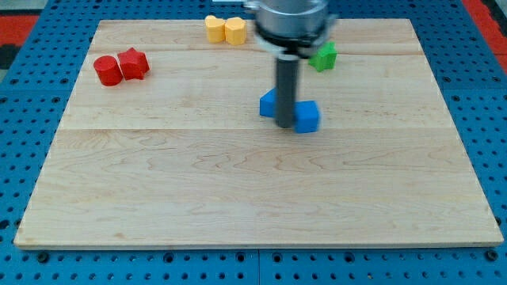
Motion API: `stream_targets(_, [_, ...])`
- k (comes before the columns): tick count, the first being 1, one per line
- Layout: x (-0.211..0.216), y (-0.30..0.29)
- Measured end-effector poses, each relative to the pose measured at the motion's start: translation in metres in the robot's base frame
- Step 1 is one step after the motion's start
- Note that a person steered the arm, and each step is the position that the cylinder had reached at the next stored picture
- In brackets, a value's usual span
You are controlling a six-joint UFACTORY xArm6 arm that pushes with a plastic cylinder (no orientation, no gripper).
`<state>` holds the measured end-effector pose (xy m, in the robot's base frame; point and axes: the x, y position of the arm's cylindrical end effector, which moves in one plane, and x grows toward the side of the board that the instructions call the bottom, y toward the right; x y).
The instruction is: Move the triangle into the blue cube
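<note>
Hidden: my rod (285,91) stood in front of the two blue blocks and covered the strip between them, so whether they touched could not be told.
Cut off: the arm's grey housing (291,20) ran out of the view's top and overlapped part of the green block (323,56).
My tip: my tip (285,125) rested on the worktop between the two blue blocks, close against both.
Jaws: there were none, only the bare rod, and it held nothing.
Triangle: the blue triangle (269,104) lay just to the view's left of the rod, its shape hard to make out.
Blue cube: the blue cube (306,117) sat just to the rod's right, a little lower.
Others: a red cylinder (107,71) and a red star-like block (134,63) sat together at upper left; two yellow blocks (224,29) touched near the top edge.
Surface: a pale wooden worktop (238,198) lay on a blue pegboard (16,142).
</note>
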<state>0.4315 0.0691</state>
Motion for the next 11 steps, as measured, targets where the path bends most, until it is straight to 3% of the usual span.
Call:
stream_targets(2, [-0.034,0.069])
stream_targets(3, [-0.036,0.059])
stream_targets(4, [0.005,0.024])
stream_targets(5, [0.009,-0.035])
stream_targets(6, [-0.057,-0.125])
stream_targets(11, [-0.035,0.031])
